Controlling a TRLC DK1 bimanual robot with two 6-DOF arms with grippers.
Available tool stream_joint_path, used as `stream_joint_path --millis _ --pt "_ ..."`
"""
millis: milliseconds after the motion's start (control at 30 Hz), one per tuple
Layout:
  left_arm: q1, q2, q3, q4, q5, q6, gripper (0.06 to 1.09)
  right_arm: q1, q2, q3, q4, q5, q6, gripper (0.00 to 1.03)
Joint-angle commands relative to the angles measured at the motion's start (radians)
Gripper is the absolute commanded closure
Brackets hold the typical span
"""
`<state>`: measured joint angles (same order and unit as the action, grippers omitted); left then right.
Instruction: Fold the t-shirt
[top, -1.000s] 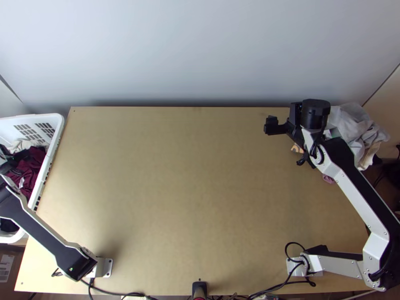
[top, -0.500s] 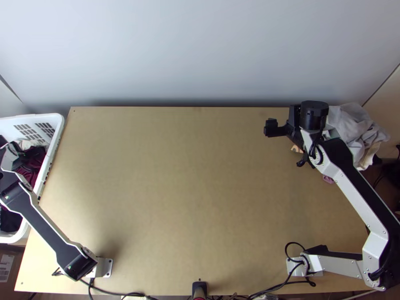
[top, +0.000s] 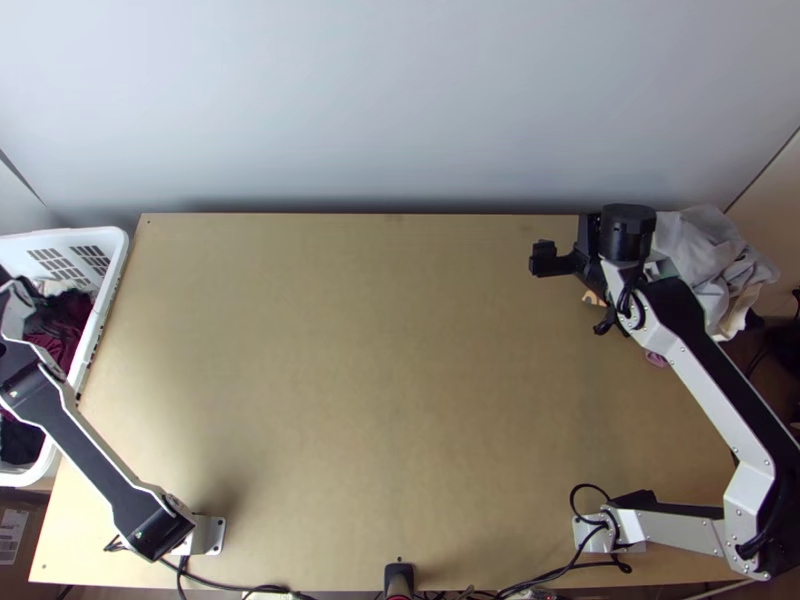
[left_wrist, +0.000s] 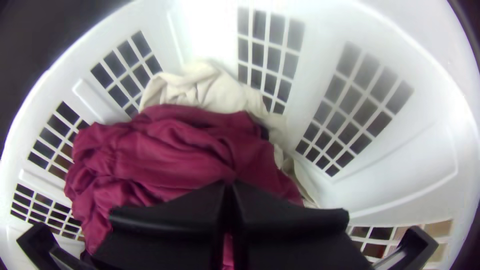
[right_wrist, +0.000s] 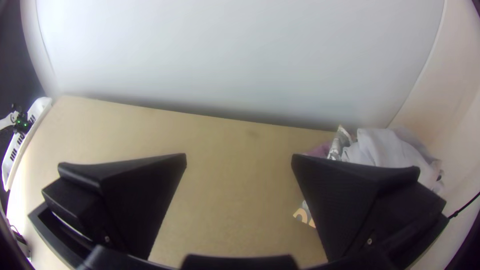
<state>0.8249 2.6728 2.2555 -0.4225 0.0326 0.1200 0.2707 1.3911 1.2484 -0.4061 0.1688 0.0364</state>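
Table (top: 370, 400), light wood, one. Right arm (top: 715, 370), its base at the near right, reaching to the far right. Left arm (top: 80, 450), its base at the near left, extended over the laundry basket (top: 112, 240), white, slatted, at the table's left side. Heap of pale grey-white cloth (top: 738, 270), crumpled, at the table's far right corner; the right wrist view adds a purplish piece (right_wrist: 319, 150) beside it. Maroon cloth (left_wrist: 175, 145), bunched, inside the basket; presumably the t-shirt, and the step in hand is judged to be fetching it, with folding yet to begin. Cream cloth (left_wrist: 200, 90), rumpled, against the maroon. Right end effector (right_wrist: 239, 156), fingers set wide apart, nothing between them, above the table near the pale heap. Left end effector (left_wrist: 228, 185), fingers brought together at the maroon folds, seemingly with a pinch of them, though the dark tips make this hard to confirm; where the top view has the arm crossing the basket, the left wrist view gives this contact. Next move calls for a secure hold, a lift clear of the rim, then laying the garment out on the table.
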Motion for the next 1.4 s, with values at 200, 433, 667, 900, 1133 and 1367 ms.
stream_joint_path --millis 200,433,667,900,1133,1367 --pt "0.017 -0.228 -0.008 -0.081 0.001 -0.039 1.05 0.001 0.002 -0.030 0.027 0.001 -0.001 0.05" --pt "0.014 -0.401 -0.011 -0.111 0.007 -0.066 1.05 0.010 -0.003 -0.027 0.032 0.001 -0.001 0.05" --pt "0.005 -0.634 -0.011 -0.145 0.109 -0.108 1.05 0.022 -0.021 -0.037 0.036 0.001 -0.001 0.05" --pt "-0.004 -0.786 -0.011 -0.139 0.153 -0.152 1.05 0.038 -0.043 -0.070 0.059 0.001 0.002 0.05" --pt "-0.020 -0.913 -0.008 -0.114 0.161 -0.191 1.05 0.059 -0.083 -0.132 0.079 0.001 0.007 0.05" --pt "-0.073 -1.025 -0.007 -0.124 0.162 -0.221 1.05 0.074 -0.129 -0.201 0.112 0.001 0.007 0.05"
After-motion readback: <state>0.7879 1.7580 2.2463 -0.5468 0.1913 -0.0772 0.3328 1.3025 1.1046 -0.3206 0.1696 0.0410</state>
